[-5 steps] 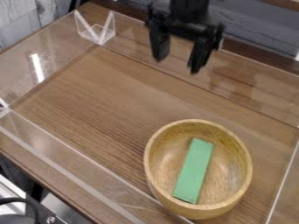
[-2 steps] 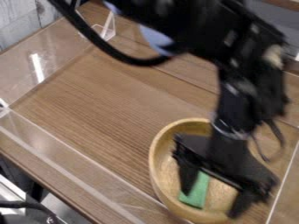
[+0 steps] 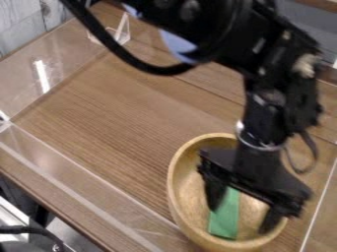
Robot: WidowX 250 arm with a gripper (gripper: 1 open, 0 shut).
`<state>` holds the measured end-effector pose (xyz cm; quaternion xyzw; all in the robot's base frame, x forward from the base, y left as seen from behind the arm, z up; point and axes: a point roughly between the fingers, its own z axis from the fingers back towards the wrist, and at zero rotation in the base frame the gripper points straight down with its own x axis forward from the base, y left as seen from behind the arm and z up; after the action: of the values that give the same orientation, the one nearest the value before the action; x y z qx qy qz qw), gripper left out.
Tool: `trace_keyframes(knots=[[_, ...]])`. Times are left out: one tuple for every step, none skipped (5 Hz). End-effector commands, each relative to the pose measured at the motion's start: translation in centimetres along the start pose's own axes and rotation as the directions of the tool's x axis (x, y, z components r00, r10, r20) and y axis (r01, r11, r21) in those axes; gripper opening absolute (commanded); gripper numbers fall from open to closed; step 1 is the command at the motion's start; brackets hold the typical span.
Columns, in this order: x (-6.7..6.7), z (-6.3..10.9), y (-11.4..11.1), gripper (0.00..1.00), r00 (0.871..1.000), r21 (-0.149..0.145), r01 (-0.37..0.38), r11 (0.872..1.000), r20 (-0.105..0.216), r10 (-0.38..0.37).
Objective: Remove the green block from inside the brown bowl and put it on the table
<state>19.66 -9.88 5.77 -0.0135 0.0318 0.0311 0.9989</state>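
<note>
The tabletop [image 3: 118, 108] is the largest thing here, one brown wood-grain surface with low clear acrylic walls [image 3: 53, 162] along its edges. Most of it is bare. One black robot arm [image 3: 231, 44] reaches in from the far edge and bends down toward the near right corner.

In that near right corner sits one brown bowl [image 3: 184, 172], round and thick-rimmed, resting on the tabletop. The arm's claw [image 3: 247, 195] points down into the bowl, its two fingers [image 3: 214, 185] spread wide with nothing held between them. They stand on either side of the one green block [image 3: 227, 217], which lies flat on the bowl's floor, its near end showing below the claw and its far end hidden behind the claw. Whether the fingers touch the block cannot be told from this view.

As for progress, the task looks barely begun in effect: the block is inside the bowl and ungrasped. The approach seems the only part done. What is left, as I judge it, is closing on the block, lifting it clear of the rim, carrying it over bare wood and setting it down.

Count: one tabletop, one arm, one bowl, one claw, one block.
</note>
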Motion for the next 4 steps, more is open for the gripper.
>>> trace_keyframes(knots=[[1.2,0.4,1.1,1.00,0.999,-0.025,-0.027,0.999,0.033,0.028],[1.6,0.0,1.3,1.00,0.999,-0.038,-0.034,0.999,0.037,0.035],[1.9,-0.4,1.5,1.00,0.998,-0.049,-0.042,0.998,0.039,0.044],[2.2,-0.7,1.7,1.00,0.998,-0.060,-0.049,0.997,0.042,0.051]])
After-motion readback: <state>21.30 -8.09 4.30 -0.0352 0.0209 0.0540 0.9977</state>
